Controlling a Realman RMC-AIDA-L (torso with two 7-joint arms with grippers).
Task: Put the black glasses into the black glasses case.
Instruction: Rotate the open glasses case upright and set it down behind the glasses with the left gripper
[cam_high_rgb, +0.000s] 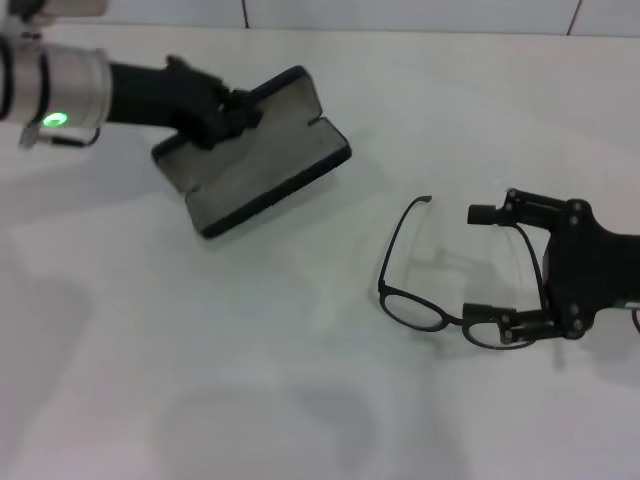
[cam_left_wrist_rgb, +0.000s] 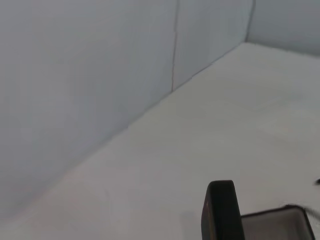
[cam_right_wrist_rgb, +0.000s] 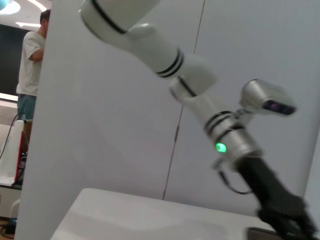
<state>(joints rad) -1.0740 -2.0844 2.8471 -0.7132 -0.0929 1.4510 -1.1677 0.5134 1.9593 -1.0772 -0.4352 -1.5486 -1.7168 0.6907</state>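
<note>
the head view looks down and forward from above onto the white surface (cam_high_rgb: 300, 400), taking in both arms. the left wrist view sits low and close, facing along the surface toward the wall (cam_left_wrist_rgb: 75, 75), with the black glasses case (cam_left_wrist_rgb: 222, 212) at its edge. the right wrist view looks across and upward at the left arm (cam_right_wrist_rgb: 200, 95), which the head view shares.

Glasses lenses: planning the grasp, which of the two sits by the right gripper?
The lens at the right gripper's lower finger; the other lens lies clear, toward the case.
</note>
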